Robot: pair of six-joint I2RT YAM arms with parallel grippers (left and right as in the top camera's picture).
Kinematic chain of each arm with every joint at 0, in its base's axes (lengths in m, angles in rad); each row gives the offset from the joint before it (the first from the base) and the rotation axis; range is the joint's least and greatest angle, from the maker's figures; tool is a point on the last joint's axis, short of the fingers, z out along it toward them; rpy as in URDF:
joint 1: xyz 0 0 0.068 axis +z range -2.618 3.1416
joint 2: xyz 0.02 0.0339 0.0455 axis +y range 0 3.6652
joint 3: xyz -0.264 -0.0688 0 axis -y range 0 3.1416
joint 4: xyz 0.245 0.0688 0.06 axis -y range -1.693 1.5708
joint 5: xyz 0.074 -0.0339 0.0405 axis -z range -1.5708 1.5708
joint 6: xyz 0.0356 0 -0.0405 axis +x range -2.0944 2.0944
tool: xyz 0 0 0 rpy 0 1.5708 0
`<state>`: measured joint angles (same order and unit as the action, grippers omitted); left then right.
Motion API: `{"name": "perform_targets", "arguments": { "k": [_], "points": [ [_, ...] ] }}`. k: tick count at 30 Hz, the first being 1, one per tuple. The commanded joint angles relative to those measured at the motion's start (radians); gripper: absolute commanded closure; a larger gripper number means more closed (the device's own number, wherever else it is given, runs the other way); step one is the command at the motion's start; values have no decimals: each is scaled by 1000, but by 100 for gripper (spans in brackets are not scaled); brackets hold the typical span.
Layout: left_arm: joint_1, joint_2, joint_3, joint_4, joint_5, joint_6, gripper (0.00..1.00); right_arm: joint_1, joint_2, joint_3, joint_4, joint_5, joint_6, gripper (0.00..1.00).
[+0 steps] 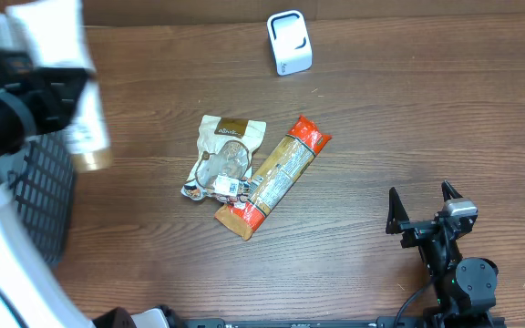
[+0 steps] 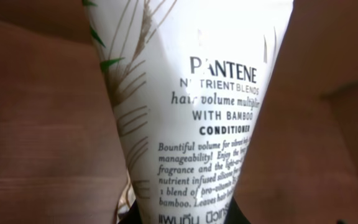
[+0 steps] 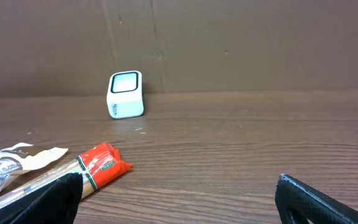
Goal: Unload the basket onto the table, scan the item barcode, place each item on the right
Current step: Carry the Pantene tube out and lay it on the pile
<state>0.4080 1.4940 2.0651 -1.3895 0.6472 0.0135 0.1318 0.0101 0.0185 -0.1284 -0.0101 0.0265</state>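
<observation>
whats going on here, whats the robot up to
The left fingers are shut on a Pantene conditioner tube, held up at the left side of the table, near a grey basket. The white scanner stands at the far edge, well away from the tube, so no scan yet. The right fingers are open at the front right, holding nothing. A pouch and a pasta pack lie touching mid-table.

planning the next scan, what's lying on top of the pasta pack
The labelled end of the beige pouch seems to overlap the pasta pack at its edge. The rest of its top is bare. Whatever lies beneath the pouch is covered.
</observation>
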Motion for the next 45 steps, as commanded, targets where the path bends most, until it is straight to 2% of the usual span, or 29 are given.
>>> {"name": "perform_targets", "arguments": {
  "k": [1,7,13,23,31,32,33,34,36,40,45],
  "points": [
    [-125,68,-106,2,-140,94,96,3,-7,11,3,9,4,0],
    [-266,210,-364,124,-276,134,96,3,-7,11,3,9,4,0],
    [-304,374,-518,275,-296,183,96,3,-7,11,3,9,4,0],
    [-332,591,-554,343,-280,162,96,3,-7,11,3,9,4,0],
    [-447,643,-554,349,-264,144,96,3,-7,11,3,9,4,0],
    [-463,643,-554,344,-266,147,89,3,-7,11,3,9,4,0],
    [-478,643,-554,342,-274,147,72,3,-7,11,3,9,4,0],
    [-489,643,-553,340,-283,146,51,3,-7,11,3,9,4,0],
    [-500,643,-549,338,-289,138,0,3,-7,11,3,9,4,0],
    [-492,640,-484,279,-289,92,0,3,-7,11,3,9,4,0],
    [-450,608,-233,109,-299,68,0,3,-7,11,3,9,4,0]
  ]
}}
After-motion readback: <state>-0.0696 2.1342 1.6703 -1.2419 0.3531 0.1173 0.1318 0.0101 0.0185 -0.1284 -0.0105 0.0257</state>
